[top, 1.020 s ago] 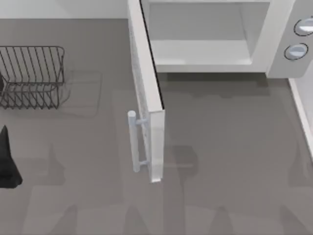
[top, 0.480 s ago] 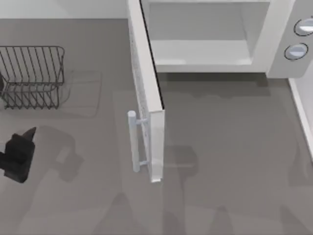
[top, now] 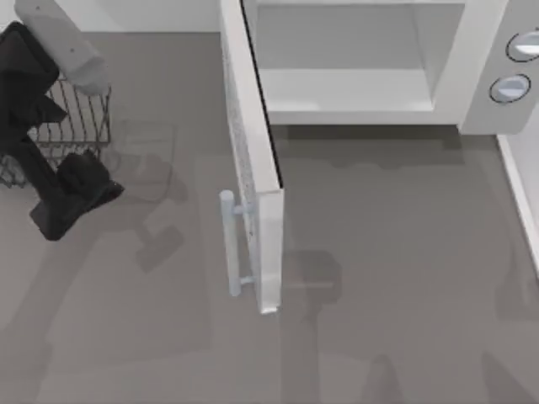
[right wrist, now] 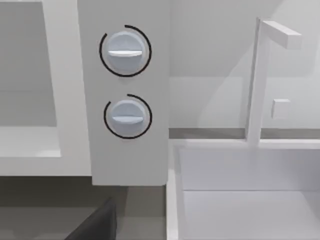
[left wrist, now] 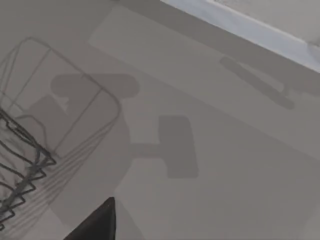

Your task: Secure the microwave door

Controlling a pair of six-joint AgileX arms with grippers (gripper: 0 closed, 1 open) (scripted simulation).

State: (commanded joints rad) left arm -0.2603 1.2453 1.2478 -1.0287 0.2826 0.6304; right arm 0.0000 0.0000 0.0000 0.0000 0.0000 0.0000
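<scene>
At the table's left side, the left gripper (top: 72, 202) hangs beside the wire basket (top: 84, 118); I cannot tell its finger state. The microwave door (top: 253, 168) stands wide open, well apart from it.

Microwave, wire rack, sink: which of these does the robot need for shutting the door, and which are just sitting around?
Needed:
microwave door, standing open
door handle
left claw, beside the rack

Just sitting there:
wire rack
two knobs
sink
</scene>
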